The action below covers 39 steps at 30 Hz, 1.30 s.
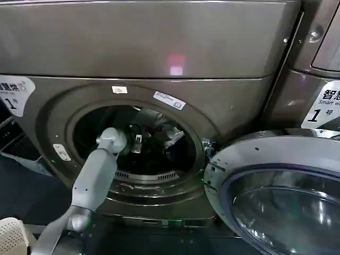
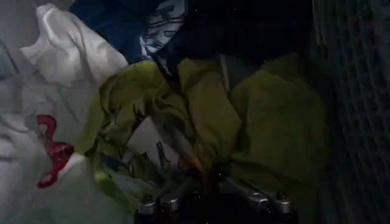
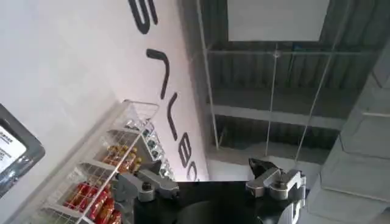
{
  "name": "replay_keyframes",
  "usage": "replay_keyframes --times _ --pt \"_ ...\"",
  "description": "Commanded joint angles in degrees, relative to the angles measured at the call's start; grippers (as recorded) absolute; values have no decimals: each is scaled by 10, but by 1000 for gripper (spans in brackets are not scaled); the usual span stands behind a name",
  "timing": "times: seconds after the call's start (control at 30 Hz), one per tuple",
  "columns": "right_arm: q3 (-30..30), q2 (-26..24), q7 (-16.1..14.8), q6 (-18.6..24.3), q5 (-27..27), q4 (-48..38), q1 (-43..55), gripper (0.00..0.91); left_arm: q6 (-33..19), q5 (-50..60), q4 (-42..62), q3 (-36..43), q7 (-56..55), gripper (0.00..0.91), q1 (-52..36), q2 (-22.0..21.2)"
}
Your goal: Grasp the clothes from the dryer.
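Bronze-grey metal is filling the head view, where the dryer (image 1: 143,48) is standing with its round porthole open and its glass door (image 1: 276,196) swung out toward the right. A small red light (image 1: 176,62) is glowing on the front panel above the opening, and a white "1" label (image 1: 13,94) is sitting at the panel's left edge. The left arm (image 1: 95,178) is reaching up from the lower left and passing through the porthole, with the left gripper (image 1: 136,142) sitting inside the drum close to the clothes (image 1: 162,130), a pale and dark heap lying toward the back. Whether its fingers are wide or narrow cannot be told from here. A second machine (image 1: 319,69) is standing just beside the dryer on the right.

Seen from the left wrist, the clothes are crowding the drum: a yellow-green garment (image 2: 262,115) in the middle, a white one (image 2: 67,67) with a red mark (image 2: 52,152) beside it, and a dark blue one (image 2: 122,24) behind. The gripper's base is sitting right against the yellow-green fabric, and its fingers are too dark to read.

From the right wrist, the right gripper (image 3: 210,176) is pointing up toward a wall with dark lettering (image 3: 164,79) and a wire rack (image 3: 106,176) of bottles, its fingers standing wide apart and holding nothing.
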Motion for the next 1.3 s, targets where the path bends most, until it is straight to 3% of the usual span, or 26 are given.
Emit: replay_keyframes --times 0.03,0.5,0.6,0.7,0.93,1.3 --pt "1 1 1 0 2 -1 -1 907 10 -43 -23 4 -38 0 4 6" --pt "1 0 1 1 5 -5 -1 907 61 -106 -50 42 -283 0 11 -11" --pt "-1 -1 0 1 5 -5 0 907 96 -131 -47 49 -340 0 6 -18" --pt "-2 -1 0 1 5 -5 2 907 167 -166 -53 55 -432 0 8 -19" --pt "-3 -1 0 2 5 -6 3 907 252 -332 -90 49 -617 0 34 -29" --pt "-1 2 1 3 8 -4 1 907 264 -646 -179 4 -834 0 103 -49"
